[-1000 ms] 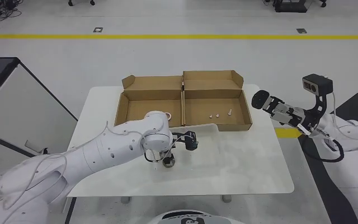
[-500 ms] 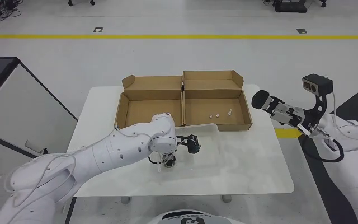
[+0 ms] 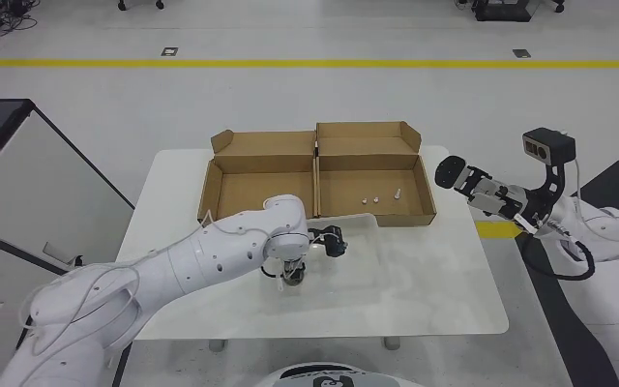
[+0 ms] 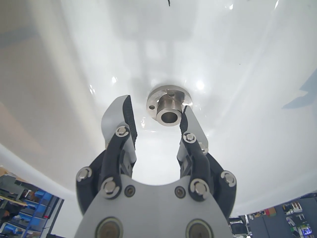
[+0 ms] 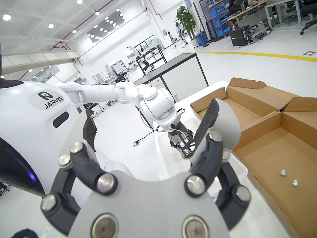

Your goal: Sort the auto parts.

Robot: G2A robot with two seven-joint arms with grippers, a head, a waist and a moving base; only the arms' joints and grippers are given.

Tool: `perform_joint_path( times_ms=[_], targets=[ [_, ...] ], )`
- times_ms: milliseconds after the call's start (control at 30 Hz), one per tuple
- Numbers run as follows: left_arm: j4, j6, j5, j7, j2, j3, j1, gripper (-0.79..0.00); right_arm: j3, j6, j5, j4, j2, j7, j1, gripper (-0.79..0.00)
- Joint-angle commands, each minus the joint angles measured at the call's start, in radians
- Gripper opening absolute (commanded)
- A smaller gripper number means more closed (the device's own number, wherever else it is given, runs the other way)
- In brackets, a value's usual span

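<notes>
Near edge of the table [image 3: 435,290], on the white tray [image 3: 358,252]: a metal hub [image 4: 169,111] stands on its flange, bore up, with the left gripper [image 4: 156,105] down around it.

Risks, as I judge them:
- The grip is off-centre. If the jaws close from here, one side meets the hub first and may shove it across the slick tray or tip it off its flange.
- The collar is short, round and polished. A pinch high on it could squirt the hub out, and a low one could snag the flange.
- The fingertips are close to the tray, so going lower could scrape it.

Left fingers [image 4: 128,115] are apart, wider than the collar, and straddle it. One pad is touching or just about touching the collar's side. The other pad is off it with a visible gap. Nothing is clamped yet and the hub's weight is on the tray.

Farther out, off the table's side, the right gripper [image 5: 150,108] hangs in the air with its fingers spread wide, holding and touching nothing.

At the far side of the table two open cardboard boxes sit side by side, touching. The left box [image 3: 256,193] shows bare floor. The right box [image 3: 338,189] has three small screws [image 3: 379,193] near its middle. The hub is well apart from both boxes.
</notes>
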State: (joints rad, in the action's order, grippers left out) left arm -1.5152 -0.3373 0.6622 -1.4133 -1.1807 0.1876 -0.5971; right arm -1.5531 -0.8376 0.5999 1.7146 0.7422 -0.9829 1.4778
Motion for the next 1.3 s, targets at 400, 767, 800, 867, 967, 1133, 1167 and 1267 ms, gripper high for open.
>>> perform_joint_path(
  times_ms=[400,767,800,867,967,1133,1167,1267],
  targets=[
    [-0.021,0.0,-0.011,-0.03,0.005,0.037,-0.022,-0.394,0.0,0.0,0.0,0.0,0.0,0.0,0.0,0.0],
    [-0.017,-0.017,-0.004,-0.032,0.022,0.062,-0.055,-0.419,0.0,0.0,0.0,0.0,0.0,0.0,0.0,0.0],
    [-0.015,-0.02,-0.004,-0.031,0.022,0.063,-0.056,-0.422,0.0,0.0,0.0,0.0,0.0,0.0,0.0,0.0],
    [-0.013,-0.026,-0.006,-0.03,0.021,0.065,-0.059,-0.428,0.0,0.0,0.0,0.0,0.0,0.0,0.0,0.0],
    [-0.008,-0.033,-0.004,-0.031,0.019,0.067,-0.062,-0.462,0.0,0.0,0.0,0.0,0.0,0.0,0.0,0.0],
    [-0.004,-0.034,-0.004,-0.033,0.016,0.073,-0.066,-0.474,0.0,0.0,0.0,0.0,0.0,0.0,0.0,0.0],
    [-0.003,-0.034,-0.002,-0.035,0.016,0.073,-0.066,-0.474,0.0,0.0,0.0,0.0,0.0,0.0,0.0,0.0],
    [-0.002,-0.032,0.0,-0.036,0.015,0.076,-0.068,-0.471,0.0,0.0,0.0,0.0,0.0,0.0,0.0,0.0]
  ],
)
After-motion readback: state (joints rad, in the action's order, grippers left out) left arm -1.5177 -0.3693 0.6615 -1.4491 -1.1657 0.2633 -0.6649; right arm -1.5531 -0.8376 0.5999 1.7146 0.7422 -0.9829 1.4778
